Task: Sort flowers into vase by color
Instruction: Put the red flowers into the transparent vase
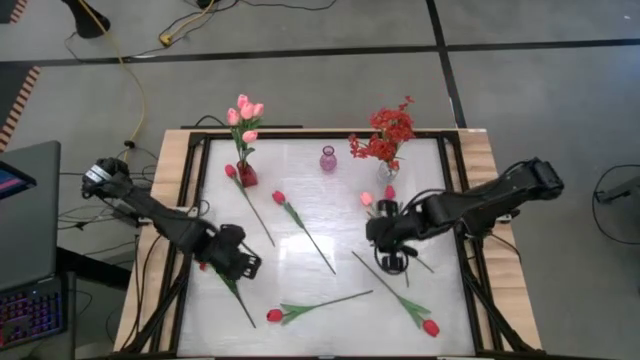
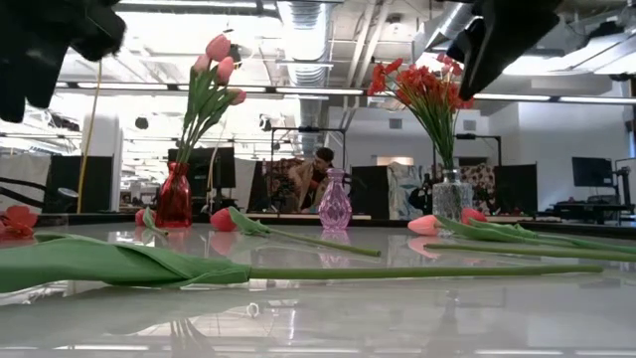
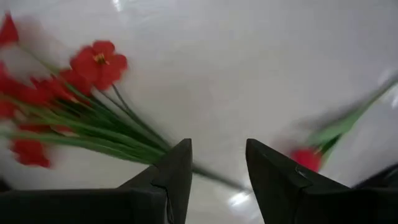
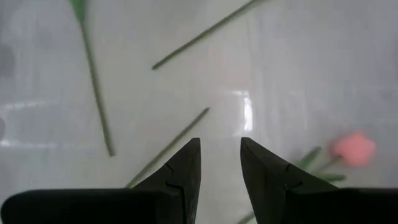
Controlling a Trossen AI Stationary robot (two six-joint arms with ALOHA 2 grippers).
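Loose flowers lie flat on the white table (image 1: pixel 300 230): red tulips (image 1: pixel 278 197) (image 1: pixel 274 315) (image 1: pixel 431 327), a pink tulip (image 1: pixel 367 199) and a spray of small red blossoms (image 3: pixel 74 93). My left gripper (image 3: pixel 217 146) hovers open near the table's left edge, above the spray's stem (image 3: pixel 134 152). Right of centre, my right gripper (image 4: pixel 219 142) hangs open over bare stems (image 4: pixel 174 143), with the pink tulip (image 4: pixel 353 148) off to one side. At the far edge, pink tulips stand in a red vase (image 1: pixel 246 176) and red sprays in a clear vase (image 1: pixel 387 172).
An empty purple vase (image 1: pixel 328 158) stands between the two filled vases at the far edge. A dark frame (image 1: pixel 190 200) borders the table. A laptop (image 1: pixel 28 210) sits off the left side. A red tulip lies in the middle, between the arms.
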